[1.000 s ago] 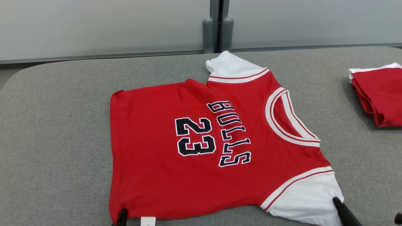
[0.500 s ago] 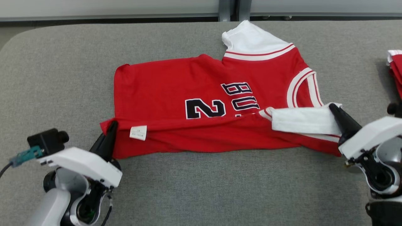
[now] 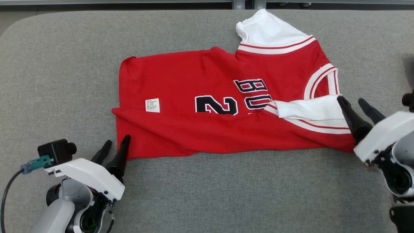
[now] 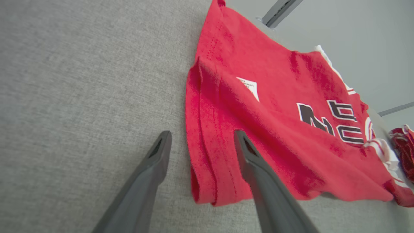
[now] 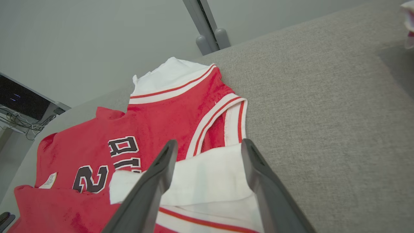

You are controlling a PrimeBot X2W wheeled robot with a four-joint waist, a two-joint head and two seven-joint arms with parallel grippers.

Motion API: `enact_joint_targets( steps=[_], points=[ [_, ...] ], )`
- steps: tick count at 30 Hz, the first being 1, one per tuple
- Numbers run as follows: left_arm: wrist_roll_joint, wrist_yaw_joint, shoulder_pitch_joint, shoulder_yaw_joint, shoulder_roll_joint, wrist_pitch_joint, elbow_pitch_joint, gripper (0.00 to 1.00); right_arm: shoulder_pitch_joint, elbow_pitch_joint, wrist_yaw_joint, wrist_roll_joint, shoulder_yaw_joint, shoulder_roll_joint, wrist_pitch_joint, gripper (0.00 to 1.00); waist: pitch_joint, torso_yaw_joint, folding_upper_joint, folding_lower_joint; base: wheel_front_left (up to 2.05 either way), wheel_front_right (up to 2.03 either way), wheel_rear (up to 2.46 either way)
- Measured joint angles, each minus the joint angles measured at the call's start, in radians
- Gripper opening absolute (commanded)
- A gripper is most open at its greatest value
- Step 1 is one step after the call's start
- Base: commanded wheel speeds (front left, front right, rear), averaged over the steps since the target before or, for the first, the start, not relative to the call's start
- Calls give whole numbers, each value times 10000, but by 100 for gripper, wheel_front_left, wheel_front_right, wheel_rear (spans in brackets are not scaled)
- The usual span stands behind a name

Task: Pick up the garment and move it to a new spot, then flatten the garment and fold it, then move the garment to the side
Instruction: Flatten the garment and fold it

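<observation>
We look down on a grey fabric-covered desk with a red basketball jersey lying across its middle, collar end toward the right. The jersey is folded lengthwise. Its near long edge is turned over onto the body, so a band of plain red cloth covers the lower half of the black lettering and of the black number. A small white label shows on the red cloth toward the left end. One white sleeve with red-striped trim sticks out at the far side. The other white sleeve lies folded inward, just below the white-trimmed neckline.

At the lower left, the left end effector sits at the jersey's near left corner. Its two dark fingers are spread apart and grip nothing. In the left wrist view the folded hem lies between them, and we cannot tell whether the right-hand finger touches the cloth.

At the right, the right end effector is also spread wide and holds nothing. In the head view its inner finger lies against the outer edge of the folded white sleeve. In the right wrist view that sleeve lies between the two fingers.

In the left wrist view, a second red and white garment lies beyond the jersey's collar end.
</observation>
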Motion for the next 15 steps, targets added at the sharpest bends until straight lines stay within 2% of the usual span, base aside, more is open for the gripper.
enact_joint_targets(
  steps=[4,12,14,15],
  points=[
    [8,2,239,-90,82,63,-79,100,956,-681,2,-477,378,-874,598,100,125,-8,0,0,0,0,0],
    [-8,-343,125,-391,79,330,-263,100,1646,-1407,2,-1154,905,-1634,1620,100,490,38,0,0,0,0,0],
    [-8,-468,105,-474,107,422,-295,87,1683,-1530,2,-1262,984,-1657,1764,100,540,49,0,0,0,0,0],
    [-10,-531,105,-495,111,430,-282,72,1681,-1544,2,-1266,1024,-1653,1824,100,561,46,0,0,0,0,0]
  ],
)
